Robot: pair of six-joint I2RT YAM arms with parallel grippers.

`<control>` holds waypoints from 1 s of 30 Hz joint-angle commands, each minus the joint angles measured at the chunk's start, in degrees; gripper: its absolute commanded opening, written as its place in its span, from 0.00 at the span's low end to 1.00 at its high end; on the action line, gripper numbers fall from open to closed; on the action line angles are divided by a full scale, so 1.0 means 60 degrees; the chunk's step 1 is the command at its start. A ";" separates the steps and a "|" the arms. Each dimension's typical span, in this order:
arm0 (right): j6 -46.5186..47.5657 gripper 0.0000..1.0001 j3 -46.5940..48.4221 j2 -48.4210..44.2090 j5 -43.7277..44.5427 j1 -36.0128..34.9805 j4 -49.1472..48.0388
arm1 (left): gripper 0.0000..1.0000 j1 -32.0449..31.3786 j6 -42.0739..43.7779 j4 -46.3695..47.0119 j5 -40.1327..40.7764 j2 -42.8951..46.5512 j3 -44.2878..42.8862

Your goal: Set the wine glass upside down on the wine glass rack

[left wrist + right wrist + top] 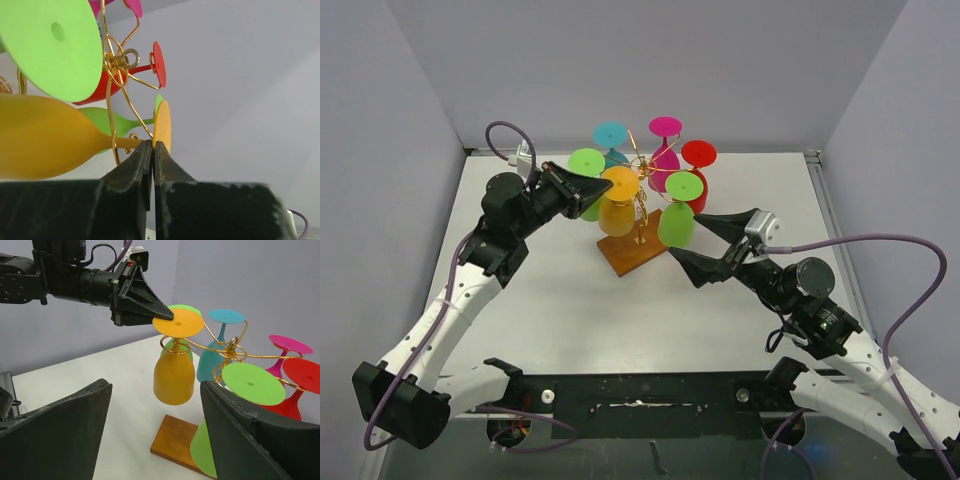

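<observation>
The wine glass rack (pixel 635 250) is gold wire on a brown wooden base, near the table's middle; it also shows in the right wrist view (pixel 180 440) and the left wrist view (pixel 120 60). An orange wine glass (pixel 617 215) hangs upside down in a rack loop, foot on top, and shows in the wrist views (pixel 174 377) (pixel 40 135). My left gripper (pixel 605 182) (pixel 152 145) is shut on the rim of the orange foot. My right gripper (pixel 705 245) (pixel 155 410) is open and empty, just right of the rack, facing it.
Other glasses hang upside down on the rack: a green one (pixel 586 162) at the left, blue (pixel 610 135) and magenta (pixel 665 127) at the back, red (pixel 699 153) and a second green (pixel 677 225) at the right. Grey walls enclose the white table (pixel 560 300).
</observation>
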State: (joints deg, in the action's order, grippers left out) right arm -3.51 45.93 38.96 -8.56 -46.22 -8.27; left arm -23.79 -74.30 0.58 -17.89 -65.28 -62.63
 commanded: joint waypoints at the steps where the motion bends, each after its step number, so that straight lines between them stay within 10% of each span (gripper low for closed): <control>1: -0.0079 0.73 0.0034 0.0098 0.0135 -0.0060 -0.0495 | 0.00 0.0126 0.0148 0.0183 -0.0209 0.0621 0.0056; 30: -0.0196 0.74 -0.0133 0.0159 0.0268 -0.0061 -0.0750 | 0.00 0.0071 0.0326 0.0256 -0.1161 0.0351 0.0078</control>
State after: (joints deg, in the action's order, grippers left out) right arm -4.14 45.47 40.05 -8.25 -46.22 -9.58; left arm -23.16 -74.26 -0.27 -23.16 -62.39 -59.51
